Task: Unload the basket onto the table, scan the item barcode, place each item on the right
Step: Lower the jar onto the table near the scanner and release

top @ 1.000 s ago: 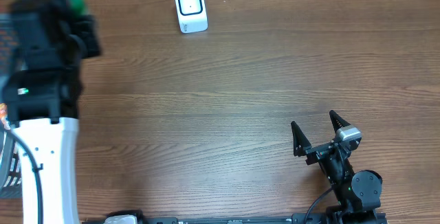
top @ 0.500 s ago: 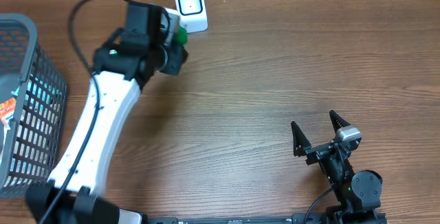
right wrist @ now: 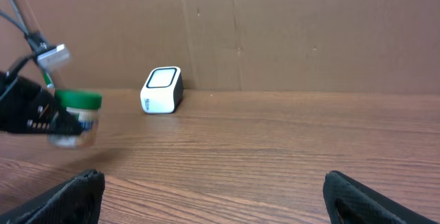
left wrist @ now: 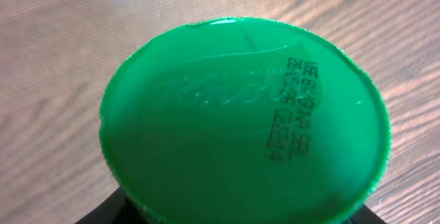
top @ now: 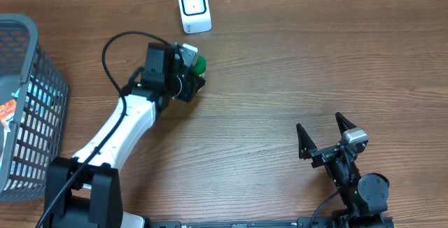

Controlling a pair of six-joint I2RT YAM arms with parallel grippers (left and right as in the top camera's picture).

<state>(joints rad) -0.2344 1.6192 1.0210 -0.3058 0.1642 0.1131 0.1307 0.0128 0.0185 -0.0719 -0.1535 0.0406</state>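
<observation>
The left gripper (top: pixel 190 76) is clamped on a small clear jar (top: pixel 199 65), its black fingers pressed against the jar's sides. The jar is capped with a round green plastic lid (left wrist: pixel 240 114). In the overhead view the jar is in the upper middle-left of the frame. It lies below the white, rounded box-shaped barcode scanner (top: pixel 194 8) at the top edge and is clearly apart from it.

In the left wrist view the lid fills about half the frame. It is glossy and bright green, with faint raised script across the middle and a few short lines of black printed code on its right half. The code is partly readable.

In the right wrist view the jar appears at the left of the frame, lid uppermost. A pale label wraps its see-through body, and it is held above the brown wood-grain table (top: pixel 280 67), with a soft shadow beneath it. No barcode can be made out on it. The scanner stands to its right, farther back, against the brown cardboard wall (right wrist: pixel 309 31).

The right gripper (top: pixel 319 124), in the lower right of the overhead frame, has its fingers spread wide apart and holds nothing.

A grey mesh basket (top: pixel 42 88) sits at the left edge
</observation>
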